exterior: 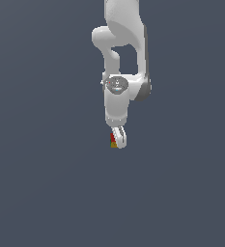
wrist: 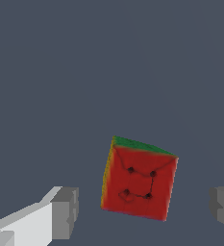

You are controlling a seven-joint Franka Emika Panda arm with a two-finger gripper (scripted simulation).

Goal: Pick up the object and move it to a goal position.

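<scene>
Between the spread grey finger pads [wrist: 65, 214] of the white gripper [wrist: 144, 214]: one small cube [wrist: 138, 181], red tiled face toward the wrist camera, green and yellow edge faces showing, tilted askew, touching neither pad. Exterior view: mostly hidden behind the fingers.

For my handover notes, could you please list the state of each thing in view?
cube: between the fingers, touching neither, red face toward the wrist camera, turned askew to the fingers.
gripper: open, fingers apart on either side of the cube.
</scene>
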